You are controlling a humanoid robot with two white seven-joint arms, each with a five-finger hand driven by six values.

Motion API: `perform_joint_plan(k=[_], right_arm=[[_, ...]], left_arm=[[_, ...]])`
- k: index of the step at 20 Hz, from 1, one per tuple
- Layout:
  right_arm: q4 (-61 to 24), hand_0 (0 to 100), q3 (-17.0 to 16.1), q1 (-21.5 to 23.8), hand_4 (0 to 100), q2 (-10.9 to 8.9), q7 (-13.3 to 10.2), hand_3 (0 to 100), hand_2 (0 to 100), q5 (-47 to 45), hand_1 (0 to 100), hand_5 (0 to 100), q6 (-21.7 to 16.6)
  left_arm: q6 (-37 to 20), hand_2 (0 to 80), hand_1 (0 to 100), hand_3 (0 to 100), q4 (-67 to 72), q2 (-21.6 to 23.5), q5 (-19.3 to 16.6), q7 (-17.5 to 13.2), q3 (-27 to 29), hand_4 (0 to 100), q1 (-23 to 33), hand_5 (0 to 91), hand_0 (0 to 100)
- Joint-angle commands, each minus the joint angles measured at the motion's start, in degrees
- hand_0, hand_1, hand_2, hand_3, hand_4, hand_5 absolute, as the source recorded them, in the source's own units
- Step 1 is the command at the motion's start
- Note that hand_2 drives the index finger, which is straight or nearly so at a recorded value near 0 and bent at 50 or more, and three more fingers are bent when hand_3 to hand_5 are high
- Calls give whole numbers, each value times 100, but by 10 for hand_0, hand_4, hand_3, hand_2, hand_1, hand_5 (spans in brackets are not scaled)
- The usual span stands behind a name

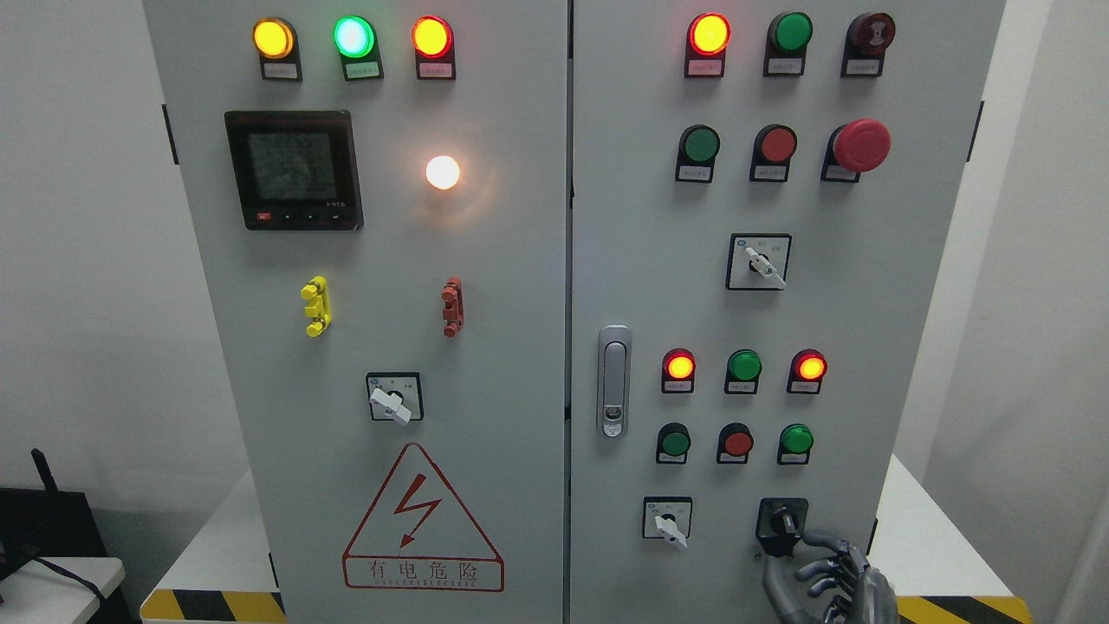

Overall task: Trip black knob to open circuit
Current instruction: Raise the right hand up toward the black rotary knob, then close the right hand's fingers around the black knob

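The grey fingers point(823, 568) of the right hand point(832, 585) are curling loosely and are spreading a little apart. They are not holding anything. The top finger is reaching toward the black knob point(782, 523), and its tip is sitting just beside the knob's right edge. I cannot tell if it is touching.

The hand is coming up from the bottom edge of the picture, right of the middle. Part of the hand is being cut off by that bottom edge.

The black knob is sitting low on the right door point(736, 260) of the grey cabinet, close to the door's right edge. A white switch point(668, 523) is sitting to the left of the knob, well apart from it. Bare grey door is lying between them, so there is open room on that side.

Above the knob, a row of three round buttons point(735, 442) is sitting near, with a strip of bare door between them and the knob.

To the right of the hand, the cabinet edge is ending, and a white table top point(927, 537) is showing past it. A yellow and black stripe point(962, 609) is running along the table's front edge.
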Motion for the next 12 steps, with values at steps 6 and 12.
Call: perform_joint_plan(k=[6, 12], right_arm=[[24, 164, -122, -139, 814, 47, -12, 716, 403, 0, 797, 961, 107], [24, 157, -113, -157, 820, 56, -39, 719, 417, 0, 806, 962, 107]], left_arm=[[4, 0, 389, 0, 0, -6, -193, 4, 0, 0, -44, 0, 120], [4, 0, 389, 0, 0, -6, -193, 4, 0, 0, -44, 0, 120]])
